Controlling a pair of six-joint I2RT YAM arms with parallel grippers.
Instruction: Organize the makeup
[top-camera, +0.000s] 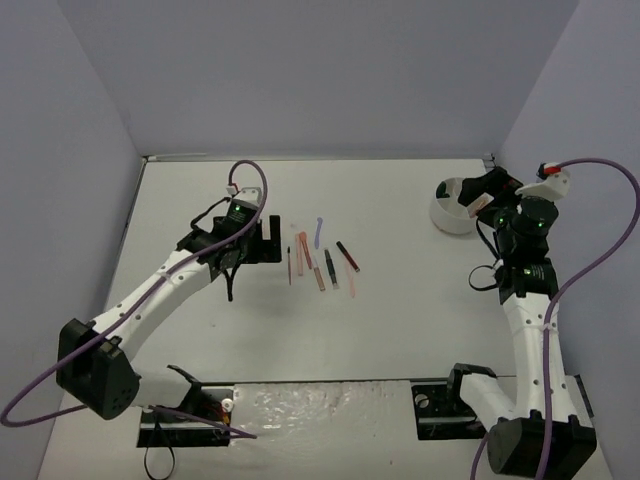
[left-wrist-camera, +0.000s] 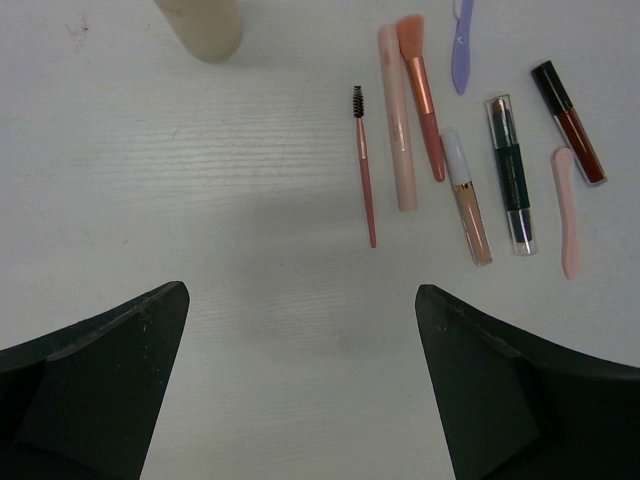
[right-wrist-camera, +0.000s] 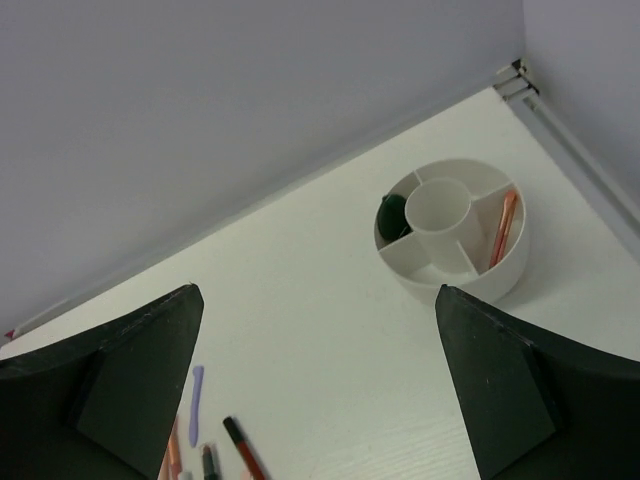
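The makeup lies in a loose row mid-table (top-camera: 320, 262). The left wrist view shows a thin mascara wand (left-wrist-camera: 363, 170), a pink tube (left-wrist-camera: 398, 120), an orange brush (left-wrist-camera: 422, 95), a lilac spatula (left-wrist-camera: 461, 45), a white-capped concealer (left-wrist-camera: 468, 200), a dark green stick (left-wrist-camera: 510, 175), a red-black gloss (left-wrist-camera: 570, 122), a pink spatula (left-wrist-camera: 568, 215) and a beige bottle (left-wrist-camera: 207, 25). My left gripper (left-wrist-camera: 300, 400) is open and empty, just left of the row (top-camera: 262, 240). My right gripper (right-wrist-camera: 320, 400) is open and empty, beside the bowl (top-camera: 488, 192).
The white round divided bowl (right-wrist-camera: 455, 285) stands at the back right (top-camera: 445, 215). It holds a dark green disc (right-wrist-camera: 392, 213) in one compartment and an orange-pink stick (right-wrist-camera: 503, 228) in another. Lilac walls enclose the table on three sides.
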